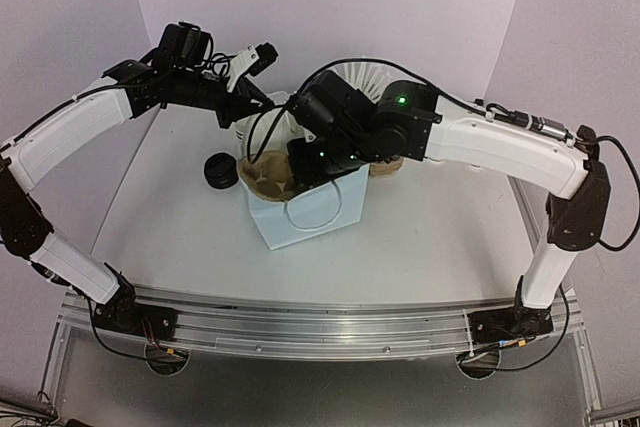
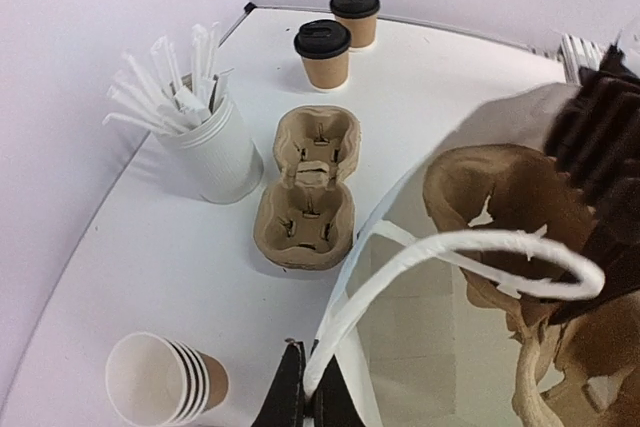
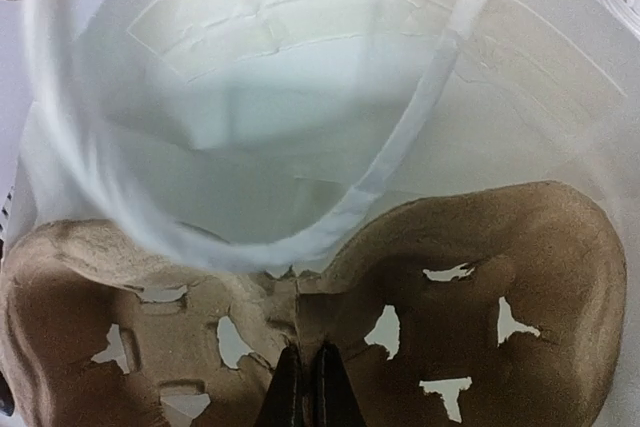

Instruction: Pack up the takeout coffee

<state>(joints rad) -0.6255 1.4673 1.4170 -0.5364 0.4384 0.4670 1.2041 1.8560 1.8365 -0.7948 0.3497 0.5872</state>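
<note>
The left hand [image 2: 306, 377] pinches the bag handle [image 2: 480, 243], the right hand [image 3: 305, 377] pinches the carrier [image 3: 500, 267], which could catch on the bag [image 3: 330, 137] and tip.

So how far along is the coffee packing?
Done: two brown paper cups wear black lids. In hand: left fingers pinch the white paper bag's handle; right fingers hold an empty tan pulp carrier at the bag's mouth. Left: lidded cups stand outside any carrier; a second carrier lies empty.
</note>
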